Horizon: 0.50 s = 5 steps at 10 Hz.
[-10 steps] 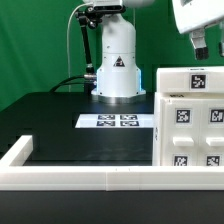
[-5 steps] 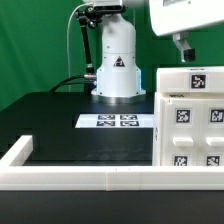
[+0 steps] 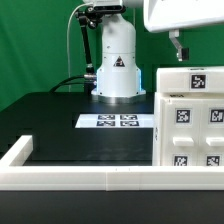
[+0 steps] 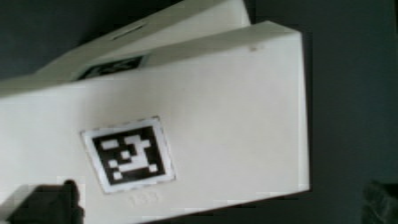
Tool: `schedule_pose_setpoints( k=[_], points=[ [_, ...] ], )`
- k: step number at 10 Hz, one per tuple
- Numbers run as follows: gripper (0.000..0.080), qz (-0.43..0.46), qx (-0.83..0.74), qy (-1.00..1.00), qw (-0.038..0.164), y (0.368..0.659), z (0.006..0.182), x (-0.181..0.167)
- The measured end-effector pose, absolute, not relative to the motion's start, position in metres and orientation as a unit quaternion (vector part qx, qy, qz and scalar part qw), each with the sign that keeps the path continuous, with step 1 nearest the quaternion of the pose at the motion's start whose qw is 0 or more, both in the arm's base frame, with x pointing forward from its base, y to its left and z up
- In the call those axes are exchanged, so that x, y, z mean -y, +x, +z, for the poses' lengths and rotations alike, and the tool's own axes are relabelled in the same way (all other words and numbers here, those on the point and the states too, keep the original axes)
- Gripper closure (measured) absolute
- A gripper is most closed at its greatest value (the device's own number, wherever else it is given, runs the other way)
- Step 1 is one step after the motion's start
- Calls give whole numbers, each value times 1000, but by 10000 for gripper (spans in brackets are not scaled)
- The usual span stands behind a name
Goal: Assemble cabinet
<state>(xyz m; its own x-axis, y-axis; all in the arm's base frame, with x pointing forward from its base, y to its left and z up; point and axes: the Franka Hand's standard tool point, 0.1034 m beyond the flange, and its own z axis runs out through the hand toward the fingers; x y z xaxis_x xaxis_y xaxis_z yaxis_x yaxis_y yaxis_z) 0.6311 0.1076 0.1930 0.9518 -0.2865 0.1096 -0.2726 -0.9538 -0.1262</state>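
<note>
The cabinet (image 3: pixel 190 120) is a big white box with black-and-white marker tags. It stands on the black table at the exterior view's right, against the front rail. My gripper (image 3: pixel 178 52) hangs just above its top, near the cabinet's left edge, and touches nothing. In the wrist view the cabinet's top face (image 4: pixel 196 100) with one tag fills the left and middle of the picture. The gripper (image 4: pixel 214 205) is open and empty, with a dark fingertip (image 4: pixel 45 203) at one side. The other fingertip is barely visible at the picture's edge.
The marker board (image 3: pixel 118 121) lies flat on the table in front of the white robot base (image 3: pixel 117 65). A long white rail (image 3: pixel 80 178) edges the table's front and turns back at the exterior view's left. A green backdrop stands behind.
My gripper has turned in place, above the cabinet's top. The cabinet has not moved.
</note>
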Motion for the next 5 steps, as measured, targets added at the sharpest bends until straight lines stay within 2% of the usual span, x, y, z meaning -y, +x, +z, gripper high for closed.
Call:
schedule_pose_setpoints(
  k=[3,5],
  points=[
    [3,-77,53,-995,41,631,192,-109],
    [3,-72,100,-992,33,629,194,-109]
  ],
)
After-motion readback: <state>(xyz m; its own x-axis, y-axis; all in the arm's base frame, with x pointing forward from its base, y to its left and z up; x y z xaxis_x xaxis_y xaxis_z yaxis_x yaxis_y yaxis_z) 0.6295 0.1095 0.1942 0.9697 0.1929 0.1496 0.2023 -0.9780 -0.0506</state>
